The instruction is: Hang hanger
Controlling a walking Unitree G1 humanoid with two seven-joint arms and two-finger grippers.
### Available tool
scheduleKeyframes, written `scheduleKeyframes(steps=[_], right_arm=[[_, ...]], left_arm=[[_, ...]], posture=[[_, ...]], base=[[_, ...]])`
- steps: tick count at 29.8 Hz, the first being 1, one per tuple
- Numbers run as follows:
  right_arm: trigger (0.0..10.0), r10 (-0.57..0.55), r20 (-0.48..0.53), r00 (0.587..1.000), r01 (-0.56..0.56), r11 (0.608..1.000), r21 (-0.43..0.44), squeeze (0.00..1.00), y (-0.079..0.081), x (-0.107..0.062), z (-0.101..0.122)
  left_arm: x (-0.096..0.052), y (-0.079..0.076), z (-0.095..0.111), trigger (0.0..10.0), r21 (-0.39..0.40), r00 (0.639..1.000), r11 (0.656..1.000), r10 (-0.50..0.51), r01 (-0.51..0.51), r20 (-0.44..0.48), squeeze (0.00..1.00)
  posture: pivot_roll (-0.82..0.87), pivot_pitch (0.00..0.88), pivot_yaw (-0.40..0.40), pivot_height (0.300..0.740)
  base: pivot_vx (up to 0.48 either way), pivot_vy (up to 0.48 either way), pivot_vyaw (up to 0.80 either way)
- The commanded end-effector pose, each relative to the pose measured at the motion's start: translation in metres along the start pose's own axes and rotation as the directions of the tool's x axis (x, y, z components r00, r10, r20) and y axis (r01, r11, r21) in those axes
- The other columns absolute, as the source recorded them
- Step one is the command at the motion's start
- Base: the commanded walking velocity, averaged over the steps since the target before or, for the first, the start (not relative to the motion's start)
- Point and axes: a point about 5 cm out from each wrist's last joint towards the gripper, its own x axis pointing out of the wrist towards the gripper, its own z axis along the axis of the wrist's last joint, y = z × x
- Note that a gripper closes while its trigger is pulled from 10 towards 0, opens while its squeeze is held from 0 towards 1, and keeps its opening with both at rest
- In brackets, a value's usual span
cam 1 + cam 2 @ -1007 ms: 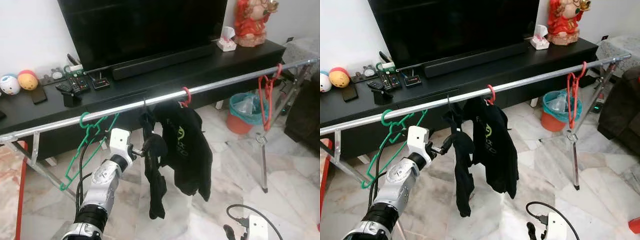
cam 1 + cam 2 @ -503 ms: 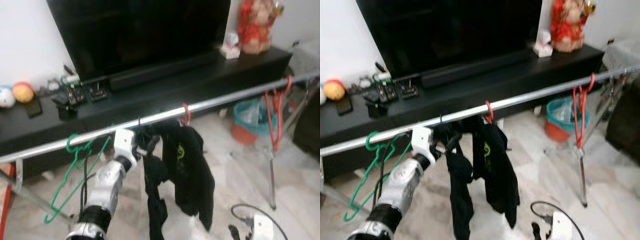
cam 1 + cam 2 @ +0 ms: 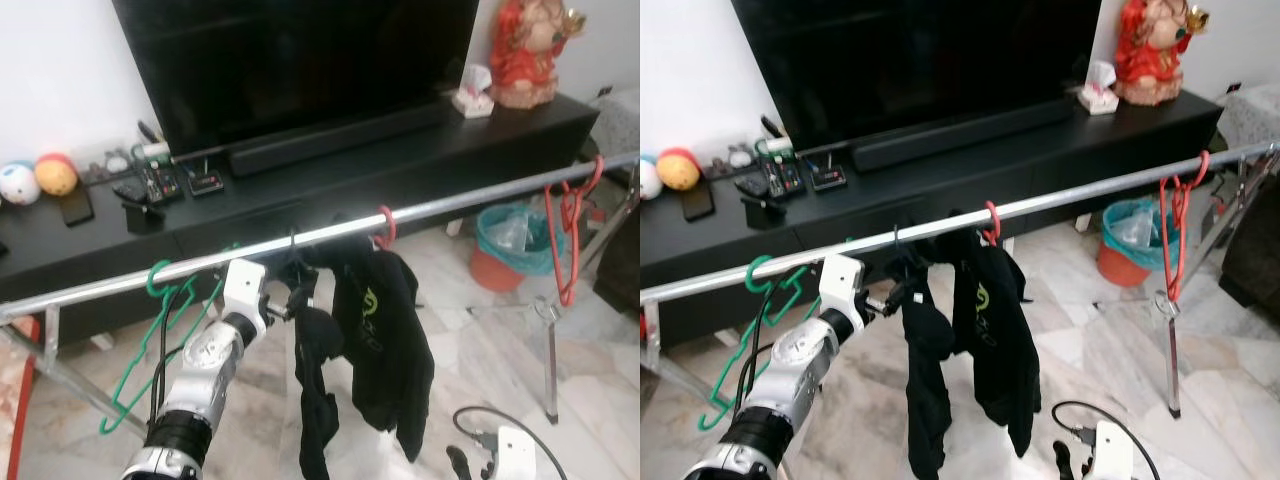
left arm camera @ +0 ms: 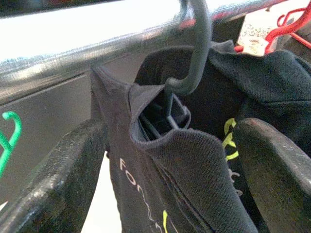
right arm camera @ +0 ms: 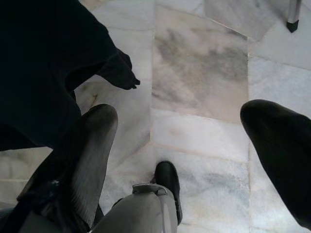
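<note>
Metal rail (image 3: 470,199) spans scene w/ left gripper (image 3: 296,300) just below it. On rail: green hanger (image 3: 160,322) to gripper's left; dark hanger (image 4: 194,53) w/ black garment (image 3: 315,390) directly ahead; red hanger (image 3: 384,225) w/ black shirt (image 3: 385,330) to right; far-right red hanger (image 3: 568,235).

Hanger (image 4: 192,58) body hidden inside black garment (image 4: 194,165)

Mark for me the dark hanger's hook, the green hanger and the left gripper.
dark hanger hook (image 4: 200,43), left wrist view, on the curve over the rail.
green hanger (image 3: 150,340), left eye view, on its sloping side arm.
left gripper (image 3: 902,292), right eye view, between the fingertips at the black garment.
</note>
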Motion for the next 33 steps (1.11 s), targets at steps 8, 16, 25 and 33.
scheduleKeyframes(steps=[8, 16, 25, 33], right_arm=[[10.0, 0.002, -0.014, 1.0, -0.002, 1.0, 0.006, 0.0, 0.002, 0.0, -0.002], [10.0, 0.004, -0.014, 1.0, -0.004, 1.0, 0.008, 0.0, 0.003, 0.0, -0.003], [10.0, 0.003, -0.015, 1.0, -0.003, 1.0, 0.009, 0.0, 0.003, 0.0, -0.004], [10.0, 0.006, -0.016, 1.0, -0.005, 1.0, 0.009, 0.0, 0.004, 0.0, -0.003]], left_arm=[[0.005, -0.016, 0.023, 10.0, 0.031, 0.981, 0.981, -0.192, 0.191, 0.01, 0.0], [0.005, -0.022, 0.016, 10.0, 0.057, 0.969, 0.968, -0.241, 0.244, -0.061, 0.0], [0.007, -0.005, 0.009, 10.0, 0.148, 0.987, 0.982, -0.096, 0.115, -0.131, 0.0], [0.011, -0.002, 0.011, 10.0, 0.154, 0.992, 0.986, -0.046, 0.063, -0.117, 0.0]], posture=[[-0.06, 0.0, 0.064, 0.74], [-0.06, 0.0, 0.068, 0.74], [-0.06, 0.0, 0.07, 0.74], [-0.06, 0.0, 0.07, 0.74]], base=[[0.0, 0.0, 0.0], [0.0, 0.0, 0.0], [0.0, 0.0, 0.0], [0.0, 0.0, 0.0]])
